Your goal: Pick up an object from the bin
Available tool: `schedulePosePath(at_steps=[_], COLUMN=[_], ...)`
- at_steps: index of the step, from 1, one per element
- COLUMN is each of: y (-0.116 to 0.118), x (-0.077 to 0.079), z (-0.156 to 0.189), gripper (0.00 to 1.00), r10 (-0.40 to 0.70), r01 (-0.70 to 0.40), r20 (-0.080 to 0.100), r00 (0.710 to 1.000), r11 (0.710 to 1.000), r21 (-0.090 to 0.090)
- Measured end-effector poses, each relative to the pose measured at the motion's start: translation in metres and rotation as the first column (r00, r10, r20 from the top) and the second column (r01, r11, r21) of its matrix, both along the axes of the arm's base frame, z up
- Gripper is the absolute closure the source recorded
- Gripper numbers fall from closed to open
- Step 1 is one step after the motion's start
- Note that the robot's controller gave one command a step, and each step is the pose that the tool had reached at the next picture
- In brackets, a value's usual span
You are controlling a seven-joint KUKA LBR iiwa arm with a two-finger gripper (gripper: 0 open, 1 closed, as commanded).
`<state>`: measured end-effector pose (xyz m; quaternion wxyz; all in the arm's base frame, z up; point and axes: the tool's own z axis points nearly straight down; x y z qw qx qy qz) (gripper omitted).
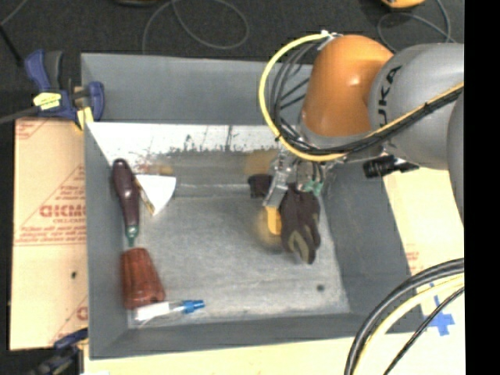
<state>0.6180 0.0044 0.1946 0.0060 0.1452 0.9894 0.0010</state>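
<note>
Gripper [283, 209] is low in the bin [226, 268], right of centre and near the back wall. Whether it's open or clenched: can't tell, the wrist & cables hide most of it. Directly under it are a small yellow-orange thing [272, 223] and, touching that on the right, a dark brown ridged thing [302, 226]. Well apart on the left side: maroon-handled tool [125, 194], white paper scrap [158, 194], red-brown ribbed piece [140, 278], clear pen w/ blue tip [168, 309] at the front.
</note>
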Motion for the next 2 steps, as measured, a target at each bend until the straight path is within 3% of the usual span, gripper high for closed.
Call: schedulePosePath(at_steps=[1, 2], y=[0.000, 0.006], x=[0.000, 0.000], z=[0.000, 0.038], gripper=[1.00, 1.00], r10=[0.000, 0.005], r01=[0.000, -0.005], r20=[0.000, -0.001], r00=[1.000, 1.000], r11=[1.000, 1.000], r21=[0.000, 0.000])
